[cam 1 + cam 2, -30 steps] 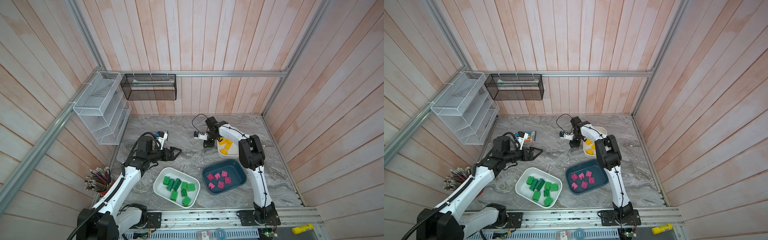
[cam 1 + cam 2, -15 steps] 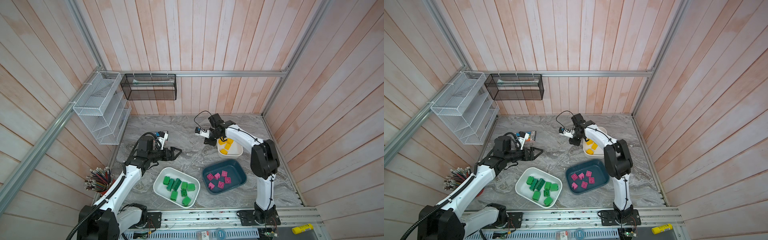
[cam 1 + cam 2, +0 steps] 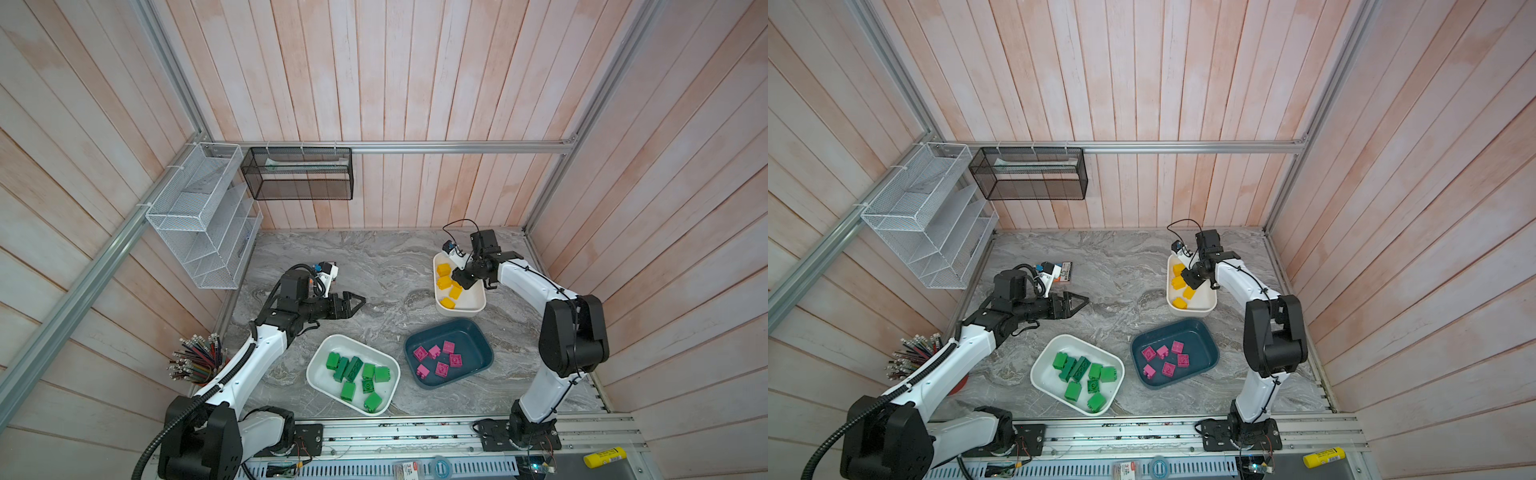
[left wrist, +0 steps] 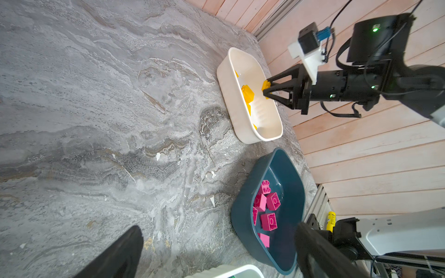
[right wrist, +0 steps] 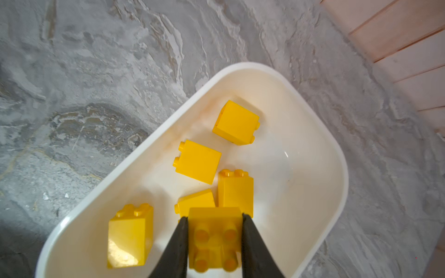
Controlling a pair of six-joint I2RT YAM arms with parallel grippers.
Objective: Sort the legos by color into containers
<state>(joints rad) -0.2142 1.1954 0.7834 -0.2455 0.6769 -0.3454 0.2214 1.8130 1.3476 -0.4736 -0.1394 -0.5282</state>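
1. The right claw [image 5: 214, 216] pinches a yellow brick [image 5: 214, 240] by two opposite flat sides, studs turned toward the wrist. Those plain walls give the pads a square hold.
2. It holds the brick over the far white tub [image 5: 296, 168], above five yellows [image 5: 197, 161] lying inside. Like goes with like, and I judge a release from here would land within the rim.
3. The left claw [image 3: 354, 305] is spread wide and empty, level over bare table and well apart from all three tubs. I take it that it is kept out of the other arm's way.
4. Greens [image 3: 357, 374] lie in the near white tub [image 3: 322, 382], and pinks [image 3: 438, 359] in the teal tub [image 3: 476, 343] just beside it. Each colour has its own tub, none mixed.
5. I see no loose brick elsewhere, so this yellow looks like the last one.
6. The table [image 3: 374, 266] is flat, with a grey marble pattern and a few pale flecks.
7. Pale wood plank walls [image 3: 415, 83] close the space on three sides, edged with metal rails.
8. A white wire rack [image 3: 199, 224] and a black mesh basket [image 3: 299, 174] hang on the walls.
9. A pencil cup [image 3: 195, 361] stands by the left arm, and a highlighter pack [image 3: 1065, 272] lies flat beyond that arm's wrist.
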